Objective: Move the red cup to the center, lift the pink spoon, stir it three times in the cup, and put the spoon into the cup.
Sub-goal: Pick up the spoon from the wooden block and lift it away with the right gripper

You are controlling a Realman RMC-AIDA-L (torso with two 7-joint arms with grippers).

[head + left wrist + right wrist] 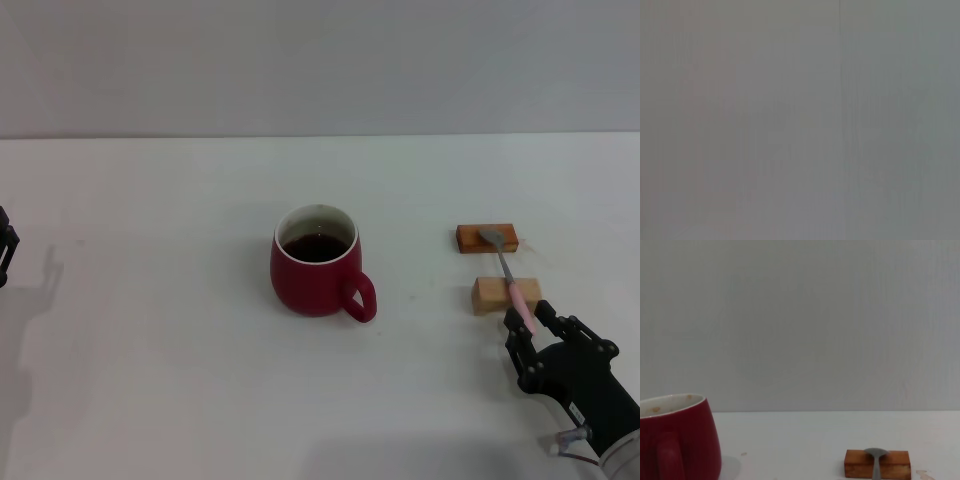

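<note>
Head view: right gripper (524, 322) clenched on pink spoon (510, 283) handle, spoon bridging two wooden blocks (487, 238) for clearance; red cup (315, 261) well left of gripper; left gripper (5, 245) parked, open.

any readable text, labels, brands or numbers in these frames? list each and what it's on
None: no view shows any readable text.
red cup: plain glaze, no print or logo.
pink spoon: no marking visible.
Two wooden blocks: bare.
right gripper: at the spoon's handle, no label legible.
left gripper: at the table's left edge, no label visible.
</note>
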